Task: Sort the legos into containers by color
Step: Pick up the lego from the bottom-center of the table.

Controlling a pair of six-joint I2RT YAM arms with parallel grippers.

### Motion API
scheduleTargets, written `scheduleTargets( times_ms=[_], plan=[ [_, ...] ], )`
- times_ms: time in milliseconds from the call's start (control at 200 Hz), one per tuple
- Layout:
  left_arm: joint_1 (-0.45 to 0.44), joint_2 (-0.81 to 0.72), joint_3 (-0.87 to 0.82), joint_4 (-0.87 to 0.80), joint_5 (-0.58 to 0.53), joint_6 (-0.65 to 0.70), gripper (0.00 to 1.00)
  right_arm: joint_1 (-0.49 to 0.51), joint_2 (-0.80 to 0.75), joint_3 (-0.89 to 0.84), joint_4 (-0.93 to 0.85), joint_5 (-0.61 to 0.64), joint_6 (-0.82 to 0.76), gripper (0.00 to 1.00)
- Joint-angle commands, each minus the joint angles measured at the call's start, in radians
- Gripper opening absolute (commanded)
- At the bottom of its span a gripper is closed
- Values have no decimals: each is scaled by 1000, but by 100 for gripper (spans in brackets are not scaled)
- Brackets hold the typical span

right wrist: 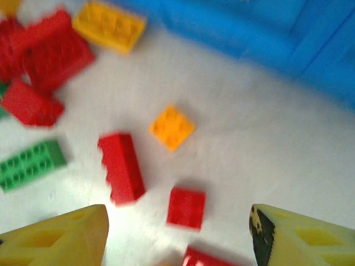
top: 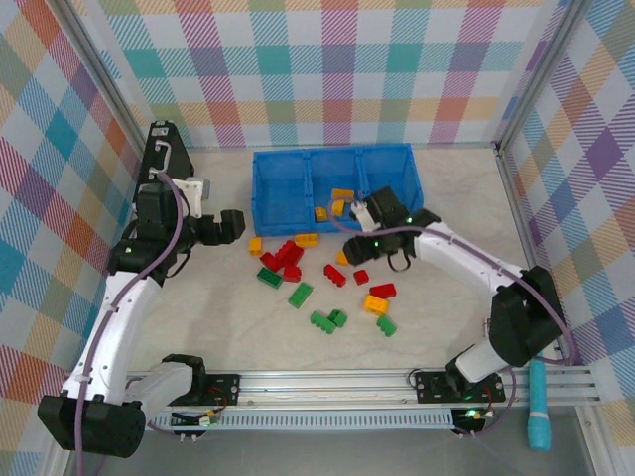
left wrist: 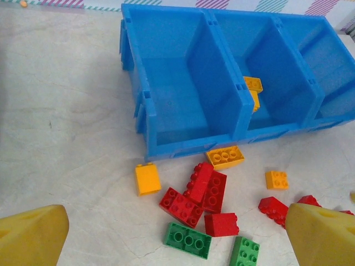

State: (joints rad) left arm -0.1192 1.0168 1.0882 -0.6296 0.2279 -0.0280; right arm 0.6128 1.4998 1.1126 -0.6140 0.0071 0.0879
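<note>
The blue bin [top: 283, 159] stands at the back with three containers side by side; its middle one holds a few yellow legos [top: 342, 195]. Red [top: 283, 260], green [top: 301, 295] and yellow [top: 375, 303] legos lie scattered on the table in front of it. My left gripper [top: 233, 226] is open to the left of the pile, and its view has a red cluster [left wrist: 194, 194] and a green brick [left wrist: 187, 240] between the fingers. My right gripper [top: 359, 220] hovers open by the bin's front wall, above a small red brick [right wrist: 186, 208] and an orange one [right wrist: 172, 127]. The right wrist view is blurred.
The bin's left compartment [left wrist: 177, 83] has nothing in it. A black mount [top: 164, 149] stands at the back left. A metal rail [top: 347, 382] runs along the near edge, with a teal tool [top: 539, 416] at its right end. Plaid walls enclose the table.
</note>
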Motion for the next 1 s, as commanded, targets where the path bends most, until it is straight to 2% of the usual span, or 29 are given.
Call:
scheduleTargets(
  times_ms=[0, 155, 265, 335, 465, 835, 995],
  plan=[
    [-13, -20, -26, -6, 28, -13, 100, 43, -99, -113, -29, 22, 136, 68],
    [-13, 0, -37, 14, 37, -4, 100, 89, -282, -272, -104, 65, 281, 67],
    [-13, 21, -43, 29, 51, -3, 100, 94, -393, -385, -101, 15, 387, 67],
    [-13, 32, -46, 34, 55, -4, 100, 96, -427, -451, -79, -31, 435, 66],
    [-13, 34, -48, 33, 68, 4, 100, 107, -463, -534, -70, -43, 484, 66],
    [-13, 51, -45, 36, 62, 2, 100, 178, -384, -594, -8, -38, 543, 65],
    [-14, 54, -42, 34, 53, 5, 100, 199, -303, -584, 10, -4, 544, 56]
  ],
)
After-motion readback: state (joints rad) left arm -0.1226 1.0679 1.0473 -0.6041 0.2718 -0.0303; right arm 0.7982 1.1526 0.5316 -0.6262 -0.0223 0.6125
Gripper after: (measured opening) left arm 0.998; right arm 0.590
